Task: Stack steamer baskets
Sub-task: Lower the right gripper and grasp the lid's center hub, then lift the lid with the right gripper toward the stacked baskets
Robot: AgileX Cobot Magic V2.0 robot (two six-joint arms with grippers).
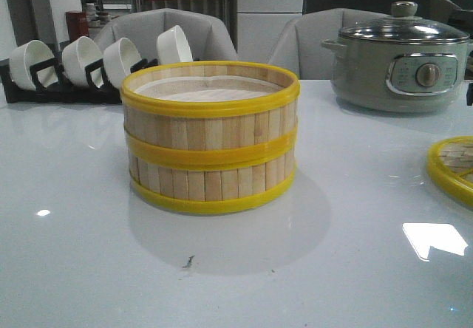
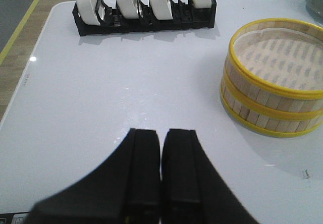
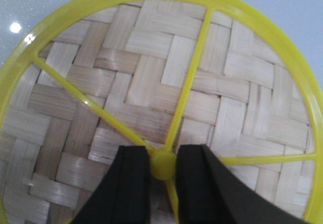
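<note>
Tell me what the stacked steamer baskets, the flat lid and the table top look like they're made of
Steamer baskets: walls of pale vertical slats, likely bamboo or light wood, matte; the glossy bright yellow bands look like plastic. Lid: flat woven strips, probably bamboo, under a shiny yellow rim and spokes, apparently plastic. Table: white and highly glossy, mirroring lights; glass or lacquer, can't tell which.
</note>
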